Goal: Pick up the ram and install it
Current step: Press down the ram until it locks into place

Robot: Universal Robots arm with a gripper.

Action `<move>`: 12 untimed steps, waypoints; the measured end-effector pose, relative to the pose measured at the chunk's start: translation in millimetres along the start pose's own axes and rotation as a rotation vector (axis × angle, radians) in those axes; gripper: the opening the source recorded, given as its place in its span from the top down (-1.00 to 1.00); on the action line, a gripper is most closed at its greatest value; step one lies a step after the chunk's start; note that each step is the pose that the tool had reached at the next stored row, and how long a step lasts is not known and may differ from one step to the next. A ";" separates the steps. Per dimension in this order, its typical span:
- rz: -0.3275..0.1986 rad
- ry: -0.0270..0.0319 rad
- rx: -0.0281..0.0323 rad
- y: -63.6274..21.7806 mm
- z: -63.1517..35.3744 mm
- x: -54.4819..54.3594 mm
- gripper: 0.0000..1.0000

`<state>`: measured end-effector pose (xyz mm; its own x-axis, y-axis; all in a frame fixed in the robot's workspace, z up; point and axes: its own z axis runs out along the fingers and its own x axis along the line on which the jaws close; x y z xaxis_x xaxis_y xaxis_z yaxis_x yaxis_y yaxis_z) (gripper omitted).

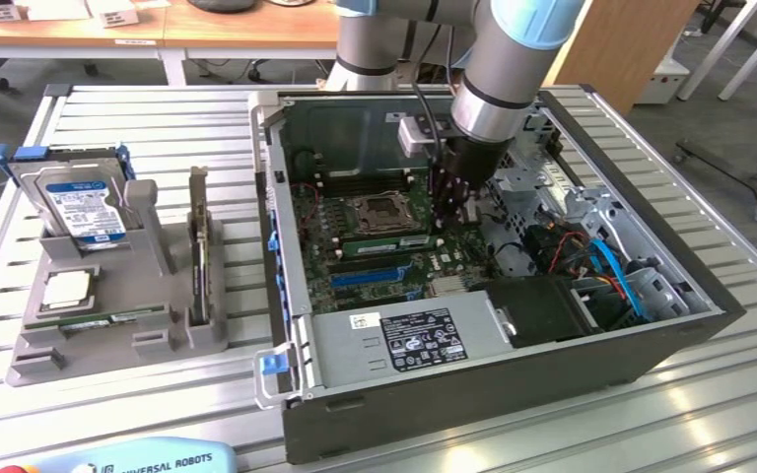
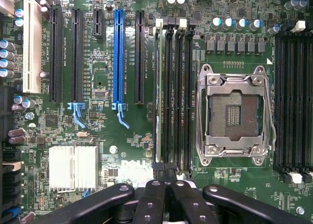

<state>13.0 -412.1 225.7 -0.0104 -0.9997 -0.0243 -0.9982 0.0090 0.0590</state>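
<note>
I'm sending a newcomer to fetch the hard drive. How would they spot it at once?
On the slatted metal table, at the exterior view's left of the open computer case, sits a grey holder. The hard drive stands upright at its far end. It is silver with a blue-white label and blue side rails, unlike the square processor chip lying flat before it.

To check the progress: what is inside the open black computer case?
A green motherboard with an empty silver processor socket; the shut hand hovers above black memory slots.
</note>
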 end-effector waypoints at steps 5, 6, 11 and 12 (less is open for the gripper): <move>0.000 0.0002 -0.0001 -0.1 1.6 0.1 0.80; 0.000 0.0001 -0.0001 -0.1 1.7 0.1 0.80; 0.000 -0.0001 0.0001 -0.1 2.0 0.0 0.80; 0.000 -0.0002 0.0001 -0.1 2.1 0.0 0.80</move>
<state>13.0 -412.1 223.6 -0.0105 -0.9996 -0.0245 -0.9982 0.0090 0.0589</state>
